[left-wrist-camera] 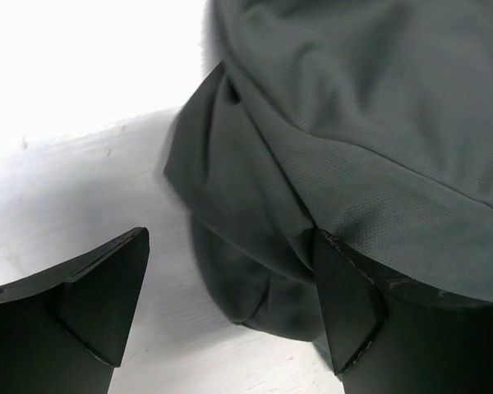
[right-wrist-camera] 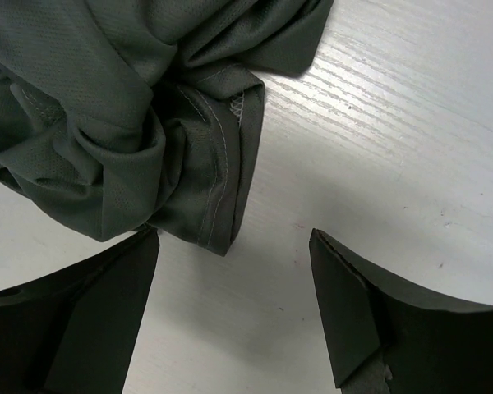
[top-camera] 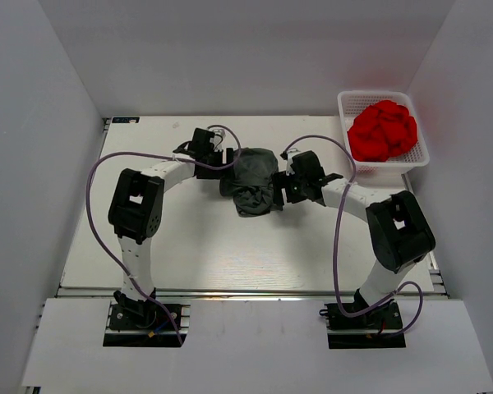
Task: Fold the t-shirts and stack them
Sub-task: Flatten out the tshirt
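From above: showing the t-shirt (top-camera: 253,180) lying as a soft, rumpled charcoal lump at the middle of the frame on the pale, faintly grained surface (top-camera: 189,238). Running its long axis top to bottom of the frame, with the wrinkled end pointing toward the bottom. Flanking it with the left end effector (top-camera: 227,161) touching its upper left edge and the right end effector (top-camera: 281,187) just beside its right edge. Showing a white lattice basket (top-camera: 384,93) at the upper right, holding crumpled red cloth (top-camera: 382,131).

From the left wrist: filling the right and upper frame with the t-shirt (left-wrist-camera: 378,123), a fine mesh knit draping in smooth rounded folds. Keeping the left end effector (left-wrist-camera: 230,246) released, jaws spread wide, the right-hand finger touching a fold, clamping nothing.

From the right wrist: bunching the t-shirt (right-wrist-camera: 107,123) at the upper left, a stitched hem hanging down toward the lower centre. Holding the right end effector (right-wrist-camera: 234,238) released, jaws apart over the bare surface (right-wrist-camera: 394,123), gripping nothing.
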{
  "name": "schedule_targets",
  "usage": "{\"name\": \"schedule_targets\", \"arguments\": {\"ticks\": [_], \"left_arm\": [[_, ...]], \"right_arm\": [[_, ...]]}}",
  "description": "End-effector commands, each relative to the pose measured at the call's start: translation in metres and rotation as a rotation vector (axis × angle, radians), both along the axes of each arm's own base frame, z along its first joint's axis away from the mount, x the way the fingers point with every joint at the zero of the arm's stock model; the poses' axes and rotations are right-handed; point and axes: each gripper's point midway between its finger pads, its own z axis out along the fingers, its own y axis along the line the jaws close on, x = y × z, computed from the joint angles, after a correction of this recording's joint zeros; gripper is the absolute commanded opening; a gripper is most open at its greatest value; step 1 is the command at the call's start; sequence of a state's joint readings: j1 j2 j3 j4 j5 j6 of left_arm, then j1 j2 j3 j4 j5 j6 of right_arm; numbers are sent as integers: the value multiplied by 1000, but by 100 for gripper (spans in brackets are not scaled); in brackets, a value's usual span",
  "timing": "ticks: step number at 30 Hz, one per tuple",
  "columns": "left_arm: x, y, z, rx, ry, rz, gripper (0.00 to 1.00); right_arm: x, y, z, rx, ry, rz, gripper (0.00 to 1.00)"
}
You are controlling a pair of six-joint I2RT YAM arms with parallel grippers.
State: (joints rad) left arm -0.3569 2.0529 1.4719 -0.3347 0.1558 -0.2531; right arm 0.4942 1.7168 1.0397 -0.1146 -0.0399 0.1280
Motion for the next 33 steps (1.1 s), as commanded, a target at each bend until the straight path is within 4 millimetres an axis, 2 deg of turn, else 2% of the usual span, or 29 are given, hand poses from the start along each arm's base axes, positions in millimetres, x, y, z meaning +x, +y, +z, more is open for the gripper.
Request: {"name": "schedule_targets", "arguments": {"ticks": [1, 4, 5, 9, 12, 15, 17, 18, 19, 21, 23, 24, 25, 28, 29, 32, 33], "left_arm": [[-1, 9, 18, -12, -39, 46, 90], [2, 1, 20, -48, -45, 18, 90], [4, -3, 13, -59, -36, 7, 90], [13, -11, 6, -108, -10, 4, 80], [19, -15, 8, -148, -26, -2, 60], [22, -19, 12, -168, -44, -17, 47], [30, -19, 17, -182, -60, -18, 32], [30, -19, 17, -183, -61, -18, 12], [31, -21, 16, -190, -58, -25, 0], [32, -21, 17, -192, -66, -26, 0], [33, -23, 31, -211, -103, -36, 0], [34, -23, 46, -221, -137, -39, 0], [31, -24, 48, -229, -142, -46, 0], [32, -23, 75, -235, -213, -66, 0], [32, -21, 80, -219, -224, -71, 0], [32, -16, 99, -199, -256, -58, 0], [32, -14, 105, -186, -266, -59, 0]], "right_arm": [[1, 8, -4, 25, -14, 15, 79], [-3, 10, -10, 22, 3, 42, 78], [-3, 10, -12, 19, 9, 42, 78], [-6, 11, -17, 29, 9, 37, 74], [-10, 14, -22, 38, 22, 58, 71], [-14, 16, -29, 36, 41, 60, 71], [-11, 20, -30, 52, 28, 60, 71], [-11, 21, -31, 53, 29, 61, 70], [-12, 22, -31, 56, 28, 64, 68], [-9, 25, -31, 70, 17, 58, 62], [-9, 25, -35, 64, 22, 44, 53], [-8, 24, -36, 60, 23, 37, 48], [-7, 26, -37, 61, 25, 39, 42], [-3, 25, -37, 62, 23, 17, 8], [-2, 26, -35, 64, 16, 9, 0], [6, 18, -26, 74, -27, -63, 0], [11, 10, -17, 64, -56, -130, 0]]}}
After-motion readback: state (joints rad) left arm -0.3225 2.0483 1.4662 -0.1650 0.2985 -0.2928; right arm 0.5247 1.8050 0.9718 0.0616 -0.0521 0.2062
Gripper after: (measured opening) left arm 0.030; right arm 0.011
